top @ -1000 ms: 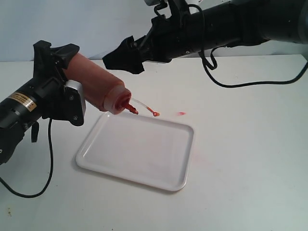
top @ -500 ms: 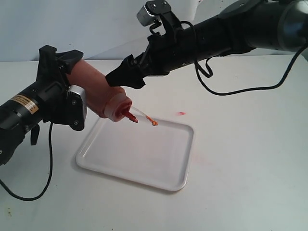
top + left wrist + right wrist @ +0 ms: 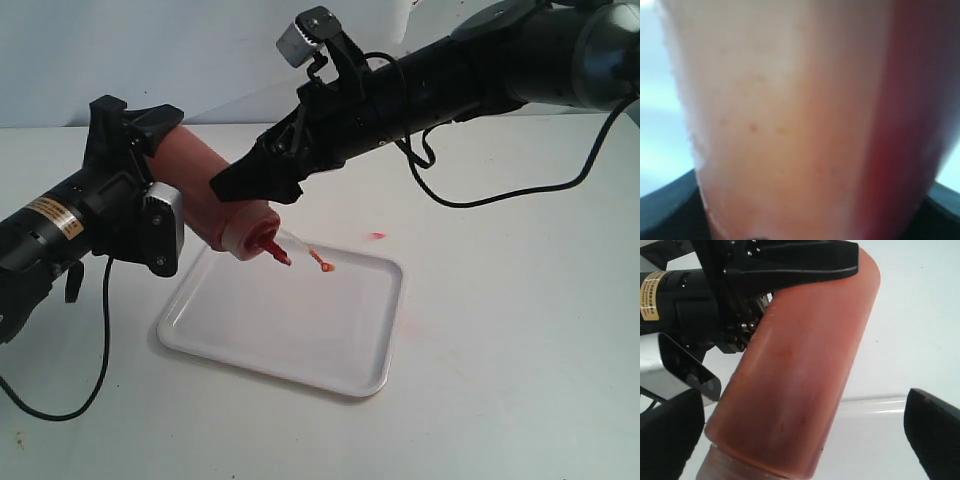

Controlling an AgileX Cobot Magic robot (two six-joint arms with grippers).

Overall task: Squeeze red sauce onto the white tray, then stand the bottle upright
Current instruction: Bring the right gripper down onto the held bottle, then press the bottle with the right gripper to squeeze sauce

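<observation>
My left gripper [image 3: 162, 175] is shut on the bottle [image 3: 200, 185], an orange-tinted squeeze bottle held tilted. Its red nozzle [image 3: 273, 250] points down over the far left corner of the white tray [image 3: 300, 330]. The small tethered cap [image 3: 323, 264] dangles just above the tray. My right gripper [image 3: 240, 188] is open and hovers over the bottle's front end, one finger on either side, clear of the bottle [image 3: 800, 375]. In the left wrist view the bottle [image 3: 790, 125] fills the frame, with red sauce [image 3: 910, 125] as a dark band inside. The tray's surface looks plain white.
A tiny pale-red smear [image 3: 376, 236] marks the white table [image 3: 520, 330] just beyond the tray's far right corner. A black cable [image 3: 90, 380] loops from the left arm over the table at the front left. Another cable [image 3: 520, 178] hangs under the right arm.
The right arm has come down and to the left until its open fingers straddle the bottle's front. The bottle's nozzle and cap have dipped slightly lower over the tray.
</observation>
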